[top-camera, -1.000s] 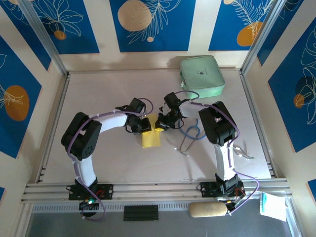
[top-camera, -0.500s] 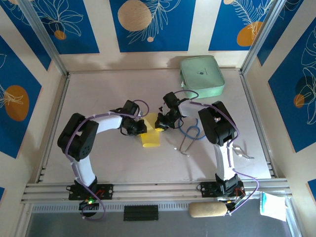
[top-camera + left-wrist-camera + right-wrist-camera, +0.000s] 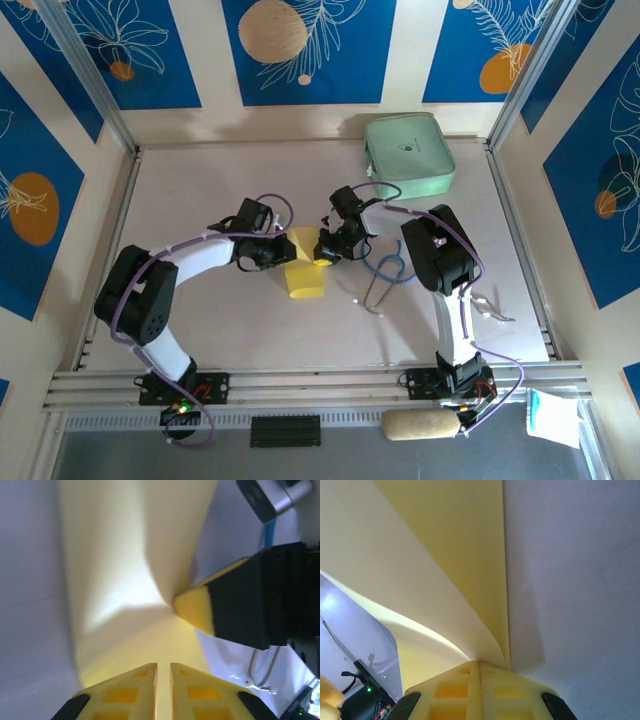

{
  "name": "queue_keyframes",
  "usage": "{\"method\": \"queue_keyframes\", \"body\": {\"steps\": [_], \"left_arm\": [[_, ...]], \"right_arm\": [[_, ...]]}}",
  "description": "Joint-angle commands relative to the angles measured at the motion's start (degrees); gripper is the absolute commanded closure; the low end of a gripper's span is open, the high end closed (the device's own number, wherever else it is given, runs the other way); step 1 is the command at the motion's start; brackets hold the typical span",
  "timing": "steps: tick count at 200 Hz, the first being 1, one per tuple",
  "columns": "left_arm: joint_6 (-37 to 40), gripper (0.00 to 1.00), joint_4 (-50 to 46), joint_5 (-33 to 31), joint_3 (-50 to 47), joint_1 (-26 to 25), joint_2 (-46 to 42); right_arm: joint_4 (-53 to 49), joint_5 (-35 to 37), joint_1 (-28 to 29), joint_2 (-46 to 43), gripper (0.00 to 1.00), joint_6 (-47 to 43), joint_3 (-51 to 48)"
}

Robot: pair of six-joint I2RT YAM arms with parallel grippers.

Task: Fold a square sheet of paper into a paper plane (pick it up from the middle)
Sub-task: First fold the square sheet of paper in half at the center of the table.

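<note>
So the table (image 3: 200,320) is mostly bare, with the mint-green case (image 3: 408,155) parked up by the far right corner, well apart from the action. The yellow paper sheet (image 3: 305,280) is about mid-table, right between the two claws, and it's bowed rather than flat. From the wrist cams it curves up in a loose fold with no sharp crease that I can see. The left gripper (image 3: 280,252) is slightly open over the sheet's left edge, with a small gap between the fingers and the paper showing through it. The right gripper (image 3: 325,250) is clamped fully shut on the opposite side, right where the fold comes to a point. The blue stethoscope (image 3: 392,268) is looped on the table just right of the right claw. My worry is that with only the right claw holding thin paper, any pull or uneven twist tears it or yanks it out of the right pinch. And if the edges aren't lined up when it gets pressed down, the crease lands crooked and the plane comes out lopsided.
</note>
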Motion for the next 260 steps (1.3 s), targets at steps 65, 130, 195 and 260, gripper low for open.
{"method": "queue_keyframes", "body": {"steps": [65,130,195,260], "left_arm": [[-1.5,0.89,3.1,0.3,-7.3,-1.6,5.7],[1.3,0.9,-1.1,-1.5,-17.5,1.3,-3.8],[-6.3,0.9,7.1,1.5,-9.0,-1.7,-6.8],[-7.2,0.92,9.1,2.0,-10.8,-4.7,2.3]], "right_arm": [[-6.0,14.5,-0.3,7.3,0.97,-0.5,-3.4],[-6.5,15.3,-0.5,7.6,0.97,-0.7,-3.3],[-6.7,15.5,-0.4,7.7,0.97,-0.7,-3.0],[-7.0,15.6,-0.5,7.9,0.97,-0.7,-2.8]]}}
